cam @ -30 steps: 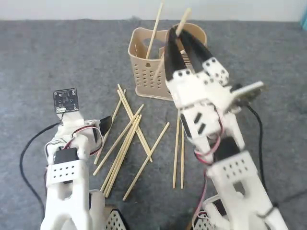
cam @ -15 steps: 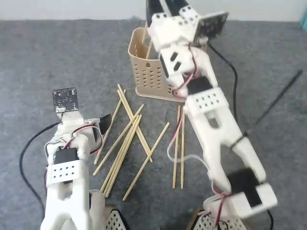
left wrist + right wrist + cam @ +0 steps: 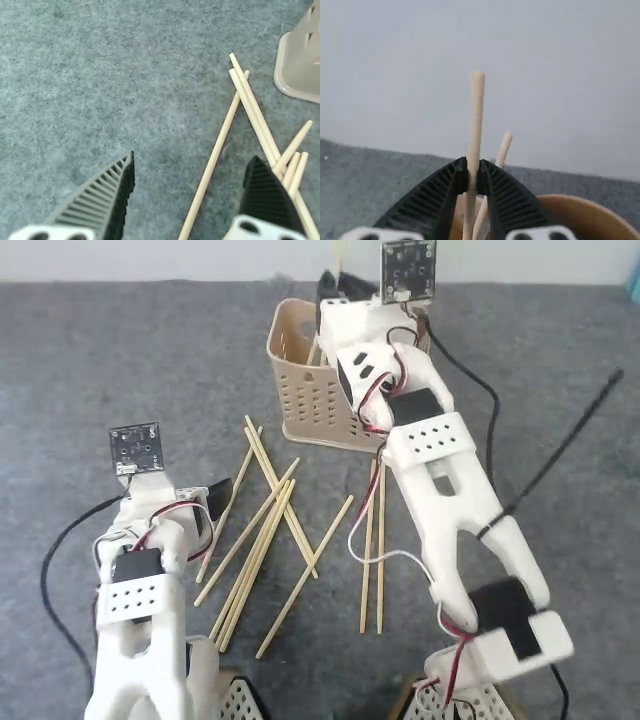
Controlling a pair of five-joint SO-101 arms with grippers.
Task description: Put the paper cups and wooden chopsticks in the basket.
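The tan slotted basket [image 3: 300,390] stands at the back of the grey carpet. My right gripper [image 3: 335,285] is stretched over the basket's top and is shut on a wooden chopstick [image 3: 476,115] held upright. A second chopstick [image 3: 503,146] leans just behind it, beside a tan rounded rim [image 3: 582,215]. Several loose chopsticks [image 3: 262,525] lie fanned on the carpet in front of the basket. My left gripper [image 3: 185,195] hovers open low over the carpet, with one chopstick [image 3: 215,155] running between its fingers. The basket's corner [image 3: 300,65] is just beyond.
Two chopsticks [image 3: 374,550] lie side by side under the right arm. A black cable [image 3: 560,455] runs across the carpet at the right. Bare carpet spreads to the left of the basket and at the far right.
The right arm has stretched forward and its gripper has gone from in front of the basket to over its top, with the chopstick in it. The left arm has kept still.
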